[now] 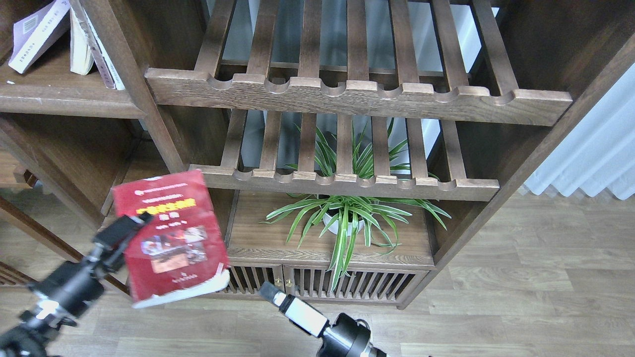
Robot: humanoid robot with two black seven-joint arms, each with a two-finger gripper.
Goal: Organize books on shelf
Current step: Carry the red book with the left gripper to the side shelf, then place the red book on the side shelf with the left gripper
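- Left pincer clamped on red book, below-left of shelf.
- Right pincer: open/closed can't tell.
- Lift w/ spine level, clear shelf's front edge before sliding in.

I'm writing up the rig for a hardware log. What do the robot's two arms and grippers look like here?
The left arm is black with rounded, bulky joint housings and a pale patch near the frame's edge; the left gripper is black and blocky. The right arm has a round black joint and a white-grey rectangular segment, tapering to the small dark right gripper. No cables show clearly.
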